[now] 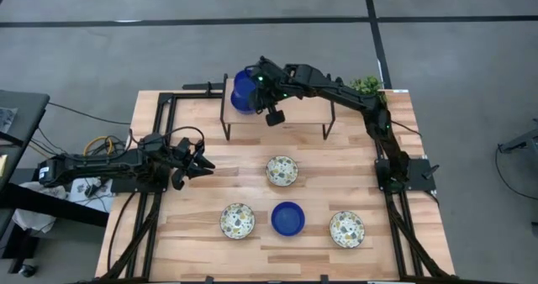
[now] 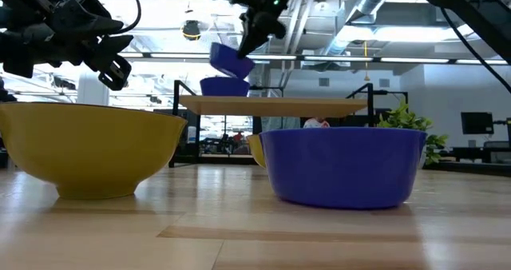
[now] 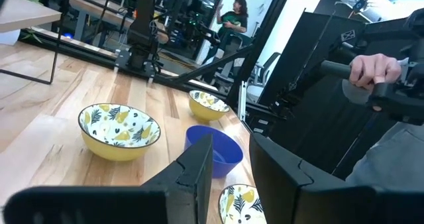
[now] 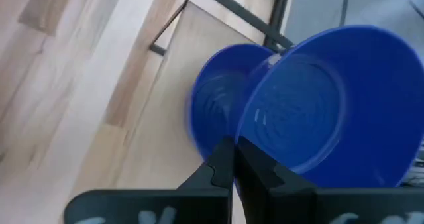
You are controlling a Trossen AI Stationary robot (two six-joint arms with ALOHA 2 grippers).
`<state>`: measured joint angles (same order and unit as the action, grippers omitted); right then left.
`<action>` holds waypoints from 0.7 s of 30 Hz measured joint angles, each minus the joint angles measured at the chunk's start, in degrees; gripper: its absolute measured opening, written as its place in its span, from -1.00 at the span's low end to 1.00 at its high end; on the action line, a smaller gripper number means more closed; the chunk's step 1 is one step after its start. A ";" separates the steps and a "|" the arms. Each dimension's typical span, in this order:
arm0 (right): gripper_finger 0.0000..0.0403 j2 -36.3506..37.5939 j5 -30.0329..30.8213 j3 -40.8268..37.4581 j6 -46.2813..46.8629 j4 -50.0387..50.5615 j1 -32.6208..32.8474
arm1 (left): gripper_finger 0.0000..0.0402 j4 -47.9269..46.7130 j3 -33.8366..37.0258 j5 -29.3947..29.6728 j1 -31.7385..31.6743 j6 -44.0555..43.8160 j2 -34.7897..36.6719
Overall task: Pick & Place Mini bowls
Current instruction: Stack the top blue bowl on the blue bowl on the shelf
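Note:
My right gripper (image 1: 255,86) is over the left end of a raised wooden shelf (image 1: 290,116), shut on a cobalt blue mini bowl (image 4: 331,98). That bowl hangs tilted just above a second blue bowl (image 4: 215,111), which stands on the shelf (image 2: 223,86). On the table below lie a third blue bowl (image 1: 288,219) and three floral-patterned bowls with yellow outsides (image 1: 282,170), (image 1: 238,221), (image 1: 346,229), all on their bases. My left gripper (image 1: 198,162) is open, above the table's left part and touching nothing. My right gripper pinches the blue bowl by its rim (image 4: 268,156), one finger inside the bowl and one outside. The fingers come from above, slanting down (image 2: 247,38). The bowl is lifted clear and tilted, hanging below the fingers just above the other blue bowl on the shelf.
The shelf stands on thin black legs (image 1: 225,124) at the table's far side. A small green plant (image 1: 367,85) sits at the far right corner. Bare wood lies between the shelf and the bowls. In the left wrist view a person's hand (image 3: 371,68) shows beyond the table.

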<state>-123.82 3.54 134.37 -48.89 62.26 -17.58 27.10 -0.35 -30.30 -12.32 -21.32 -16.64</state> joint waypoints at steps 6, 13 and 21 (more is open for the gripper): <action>-1.00 -0.28 0.27 -0.07 -0.69 -0.76 -0.42 | -0.51 -0.03 -0.01 0.00 0.00 -0.09 -0.39; -1.00 -0.23 -1.91 -0.07 -0.70 -1.11 -0.18 | -0.51 -0.01 0.01 0.00 0.00 0.04 -0.35; -1.00 -0.23 -2.08 -0.61 -1.12 -1.31 0.35 | -0.51 -0.03 -0.01 0.00 0.00 0.04 -0.35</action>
<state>-124.05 1.46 133.75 -50.01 60.95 -17.23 27.07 -0.36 -30.30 -12.32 -21.28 -16.99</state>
